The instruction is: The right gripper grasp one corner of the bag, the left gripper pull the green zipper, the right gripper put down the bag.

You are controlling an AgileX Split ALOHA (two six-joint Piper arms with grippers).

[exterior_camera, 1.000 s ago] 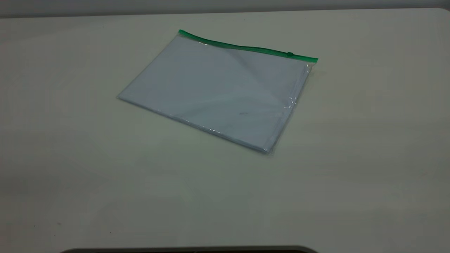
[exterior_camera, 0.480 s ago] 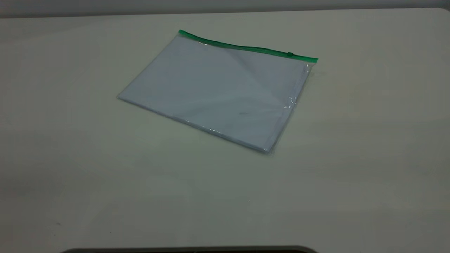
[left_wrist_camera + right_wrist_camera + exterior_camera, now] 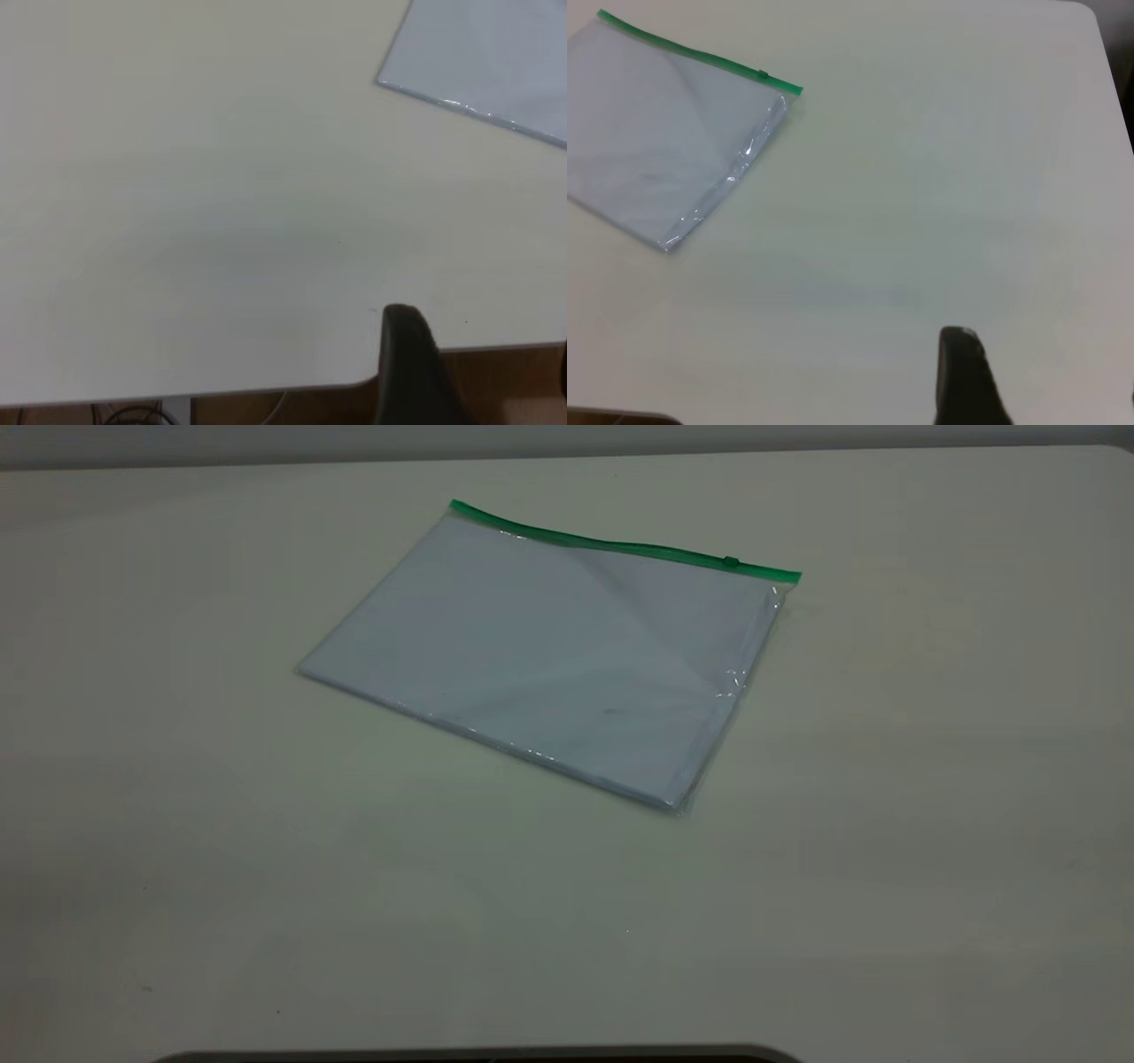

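The bag point(image 3: 549, 655) lies flat on the table, a clear pouch with white sheets inside. The green zipper point(image 3: 620, 545) runs along its far long edge, with the slider tab point(image 3: 731, 561) near the right end. The right-hand green corner point(image 3: 791, 576) rests on the table. Neither gripper shows in the exterior view. My right gripper point(image 3: 1045, 363) is open and empty above bare table, far from the bag point(image 3: 664, 150) and its green corner point(image 3: 796, 88). My left gripper point(image 3: 483, 332) is open and empty over the table's near edge, well away from a plain corner of the bag point(image 3: 478, 53).
The white table point(image 3: 266, 868) has a rounded edge in the left wrist view point(image 3: 266, 390), with brown floor and cables below. The right wrist view shows a table corner point(image 3: 1090, 13). A dark strip point(image 3: 478, 1056) lies along the exterior view's bottom.
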